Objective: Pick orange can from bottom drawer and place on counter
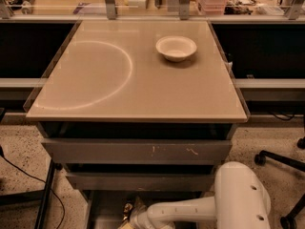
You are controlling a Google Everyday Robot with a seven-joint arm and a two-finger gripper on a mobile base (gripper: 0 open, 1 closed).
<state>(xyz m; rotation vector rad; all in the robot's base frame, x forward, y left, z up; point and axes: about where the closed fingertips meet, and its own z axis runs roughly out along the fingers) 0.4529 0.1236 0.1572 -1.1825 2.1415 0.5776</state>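
The orange can shows as a small golden shape in the open bottom drawer, at the lower edge of the camera view, and is mostly hidden. My gripper reaches into that drawer right beside the can, on the end of my white arm. I cannot tell whether it touches the can. The beige counter with its white arc marking lies above the drawers.
A white bowl sits at the back right of the counter. Two grey drawers with scratched fronts stand slightly open above the bottom one. A chair base is on the floor to the right, and a black cable to the left.
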